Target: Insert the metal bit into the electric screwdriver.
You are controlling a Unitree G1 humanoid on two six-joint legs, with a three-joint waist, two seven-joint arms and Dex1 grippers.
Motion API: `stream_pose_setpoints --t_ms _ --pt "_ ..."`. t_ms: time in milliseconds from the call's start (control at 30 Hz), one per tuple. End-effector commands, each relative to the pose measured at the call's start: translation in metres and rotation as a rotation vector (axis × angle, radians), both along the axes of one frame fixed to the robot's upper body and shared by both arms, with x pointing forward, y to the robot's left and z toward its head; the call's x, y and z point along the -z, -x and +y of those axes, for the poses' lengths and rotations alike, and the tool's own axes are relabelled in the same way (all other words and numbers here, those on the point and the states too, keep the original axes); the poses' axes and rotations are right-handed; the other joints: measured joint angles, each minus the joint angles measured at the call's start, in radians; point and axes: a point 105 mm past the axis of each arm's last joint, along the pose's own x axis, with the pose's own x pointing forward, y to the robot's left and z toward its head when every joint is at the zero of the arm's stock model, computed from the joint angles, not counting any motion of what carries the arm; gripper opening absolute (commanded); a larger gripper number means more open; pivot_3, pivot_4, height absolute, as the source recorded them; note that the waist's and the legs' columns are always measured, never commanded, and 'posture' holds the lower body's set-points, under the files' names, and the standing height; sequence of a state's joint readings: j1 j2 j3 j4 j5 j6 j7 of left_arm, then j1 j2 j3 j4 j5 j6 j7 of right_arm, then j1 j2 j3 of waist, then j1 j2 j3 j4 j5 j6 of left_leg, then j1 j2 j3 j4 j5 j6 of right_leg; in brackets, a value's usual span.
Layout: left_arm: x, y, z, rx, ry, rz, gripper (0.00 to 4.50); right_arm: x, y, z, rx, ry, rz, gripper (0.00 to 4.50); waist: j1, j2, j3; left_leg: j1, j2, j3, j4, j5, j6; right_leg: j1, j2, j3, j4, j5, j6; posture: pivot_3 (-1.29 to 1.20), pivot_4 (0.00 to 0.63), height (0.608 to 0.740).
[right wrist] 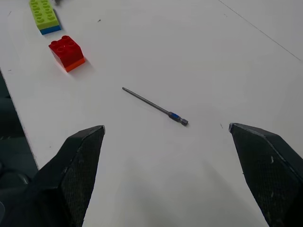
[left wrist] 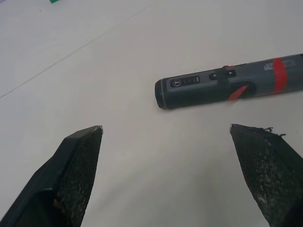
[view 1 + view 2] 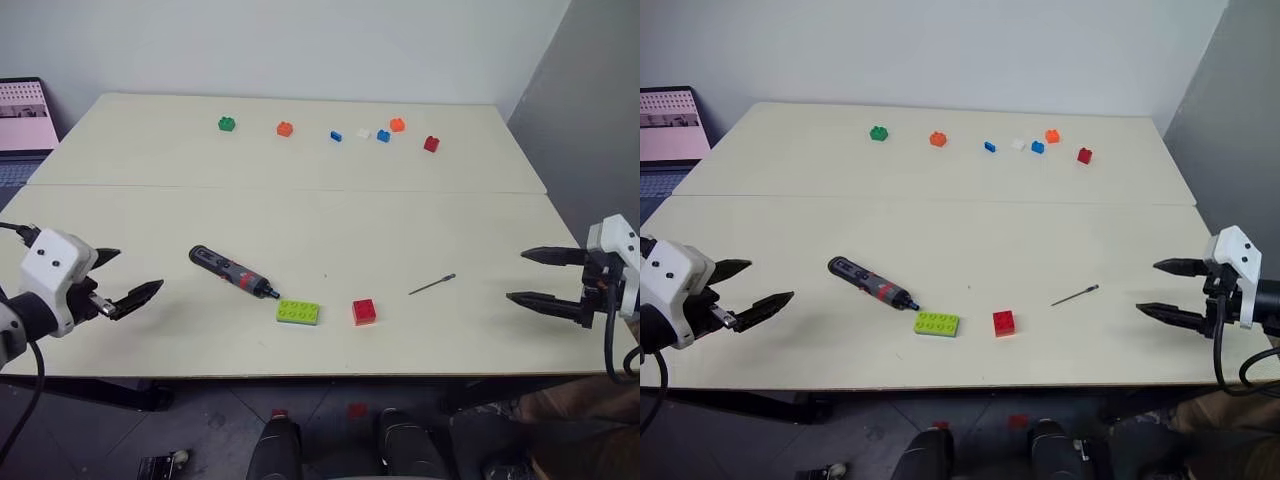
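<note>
Bricks sit close to the electric screwdriver (image 3: 234, 272): a green brick (image 3: 298, 312) just beside its nose, a red brick (image 3: 364, 311) next along, then the metal bit (image 3: 432, 284) lying well apart on the table (image 3: 330, 220). Left gripper (image 3: 125, 279) and right gripper (image 3: 534, 277) both gape wide, empty, flanking the screwdriver.

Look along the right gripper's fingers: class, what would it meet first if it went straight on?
Probably the metal bit, lying loose on the table ahead of the open right gripper; depth is uncertain.
</note>
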State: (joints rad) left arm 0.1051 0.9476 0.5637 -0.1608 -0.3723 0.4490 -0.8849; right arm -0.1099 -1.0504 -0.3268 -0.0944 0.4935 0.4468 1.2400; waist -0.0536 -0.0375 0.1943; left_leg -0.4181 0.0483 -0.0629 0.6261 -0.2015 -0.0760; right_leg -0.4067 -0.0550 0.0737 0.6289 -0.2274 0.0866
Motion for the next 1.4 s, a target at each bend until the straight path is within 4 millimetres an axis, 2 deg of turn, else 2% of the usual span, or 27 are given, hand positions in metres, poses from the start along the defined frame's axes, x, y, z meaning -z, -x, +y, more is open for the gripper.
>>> stream_pose_setpoints --t_ms 33,267,467,667,833,1033,1133,1267,1400 --pt "-0.015 0.002 0.003 0.008 -0.031 -0.036 4.49 -0.007 -0.002 0.004 -0.03 0.008 -0.031 4.41 0.0 0.0 0.0 0.0 0.0 0.0 0.0 0.0 0.0 0.0 0.0 0.0 0.0 0.0 0.0 0.0 0.15 0.74" --pt "-0.015 0.002 0.004 0.005 -0.054 -0.033 4.49 -0.006 -0.004 0.01 -0.05 0.007 -0.031 4.41 0.0 0.0 0.0 0.0 0.0 0.0 0.0 0.0 0.0 0.0 0.0 0.0 0.0 0.0 0.0 0.0 0.15 0.74" --pt "-0.023 0.003 -0.004 0.066 -0.048 -0.081 4.49 -0.005 -0.004 0.012 -0.057 0.001 -0.033 4.41 0.0 0.0 0.0 0.0 0.0 0.0 0.0 0.0 0.0 0.0 0.0 0.0 0.0 0.0 0.0 0.0 0.15 0.74" --pt "-0.021 0.002 -0.001 0.059 -0.078 -0.068 4.49 -0.005 -0.004 0.015 -0.065 0.0 -0.039 4.41 0.0 0.001 0.0 0.0 0.0 0.0 0.0 0.0 0.0 0.0 0.0 0.0 0.0 0.0 0.0 0.0 0.15 0.74" --pt "-0.021 0.005 -0.007 0.104 -0.054 -0.039 4.49 -0.006 -0.004 0.021 -0.089 0.005 -0.045 4.41 0.0 0.001 0.0 0.0 0.0 0.0 0.0 0.0 0.0 0.0 0.0 0.0 0.0 0.0 0.0 0.0 0.15 0.74" --pt "-0.02 0.014 -0.038 0.253 -0.044 0.02 4.49 -0.012 -0.001 0.038 -0.157 0.008 -0.06 4.41 -0.001 0.001 0.001 0.0 0.0 0.0 0.0 0.0 0.0 0.0 0.0 0.0 0.0 0.0 0.0 0.0 0.15 0.74" --pt "-0.014 0.029 -0.086 0.465 -0.042 0.06 4.49 -0.013 0.004 0.062 -0.243 -0.003 -0.052 4.41 0.0 0.001 0.001 0.0 0.0 0.0 0.0 0.0 0.0 0.0 0.0 0.0 0.0 0.0 0.0 0.0 0.15 0.74" --pt "-0.01 0.042 -0.121 0.624 -0.028 0.105 4.49 -0.005 0.009 0.089 -0.34 0.014 -0.025 4.41 0.001 0.001 0.001 0.0 0.0 0.001 0.0 0.0 0.0 0.0 0.0 0.0 0.0 0.0 0.0 0.0 0.15 0.74" --pt "-0.006 0.043 -0.135 0.693 -0.043 0.119 4.49 0.008 -0.001 0.114 -0.387 0.059 0.008 4.41 -0.004 0.002 0.001 0.001 0.0 0.001 0.0 0.0 0.0 0.0 0.0 0.0 0.001 0.0 0.0 0.0 0.15 0.74"
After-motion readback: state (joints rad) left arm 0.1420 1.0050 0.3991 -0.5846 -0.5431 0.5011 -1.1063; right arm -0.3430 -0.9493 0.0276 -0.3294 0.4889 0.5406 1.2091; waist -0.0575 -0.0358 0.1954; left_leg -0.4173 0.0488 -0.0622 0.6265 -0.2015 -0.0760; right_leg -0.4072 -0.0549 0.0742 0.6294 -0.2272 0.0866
